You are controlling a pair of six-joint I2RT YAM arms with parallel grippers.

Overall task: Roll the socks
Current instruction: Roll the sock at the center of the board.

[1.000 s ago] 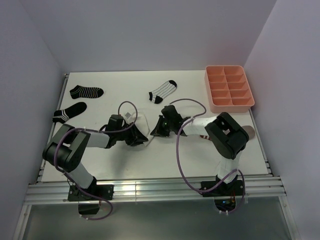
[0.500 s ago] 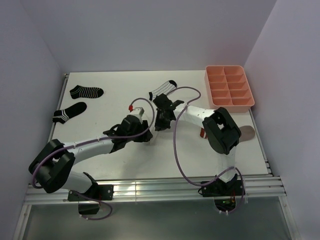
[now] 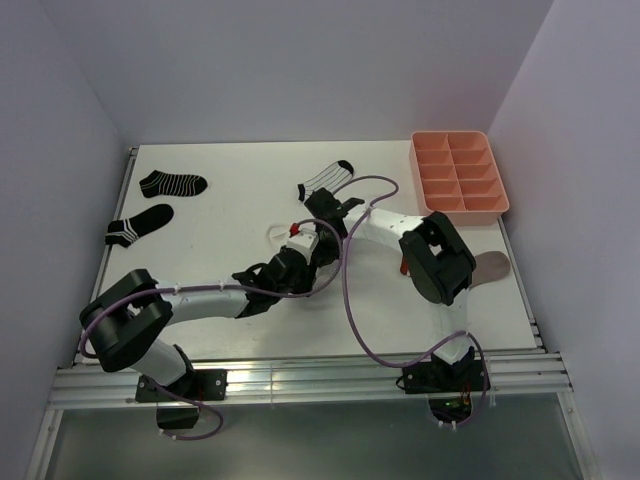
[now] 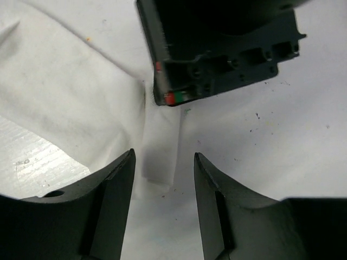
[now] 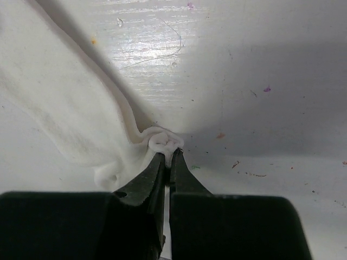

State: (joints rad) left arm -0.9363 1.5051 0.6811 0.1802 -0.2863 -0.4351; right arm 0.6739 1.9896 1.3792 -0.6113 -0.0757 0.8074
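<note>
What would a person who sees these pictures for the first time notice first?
At mid-table the right gripper pinches a bunched edge of the plain white sock, and the left gripper stands open astride a fold of it. The pink compartment tray sits at the table's far right corner.

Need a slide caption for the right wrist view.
Right gripper shut on a bunched edge of the white sock lying on the table.
</note>
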